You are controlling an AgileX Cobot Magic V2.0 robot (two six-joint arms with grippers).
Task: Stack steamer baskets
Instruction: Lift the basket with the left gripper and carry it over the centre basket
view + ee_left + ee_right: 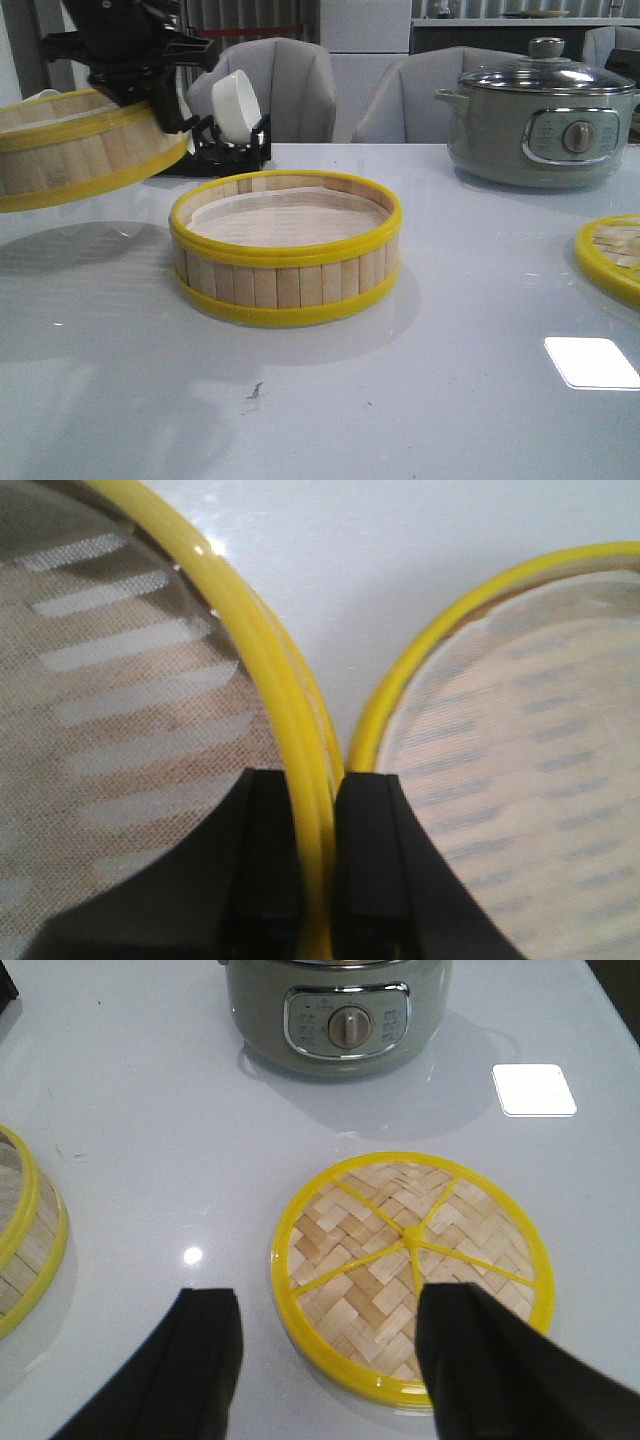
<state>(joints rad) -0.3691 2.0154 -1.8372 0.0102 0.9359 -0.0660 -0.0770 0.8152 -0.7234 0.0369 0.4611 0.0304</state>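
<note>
No readable writing anywhere. Two round bamboo-slat steamer baskets with yellow rims: one [285,250] sat mid-table, the other [75,148] hung tilted at the left, rim pinched by the left gripper [318,870]. One woven lid [412,1270] lay flat under the wide-open, empty right gripper [325,1360].

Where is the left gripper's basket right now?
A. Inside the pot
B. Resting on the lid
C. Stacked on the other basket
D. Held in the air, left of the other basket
D: the left gripper pinches the rim of the raised basket, which hangs clear of the table, left of the other basket.
</note>
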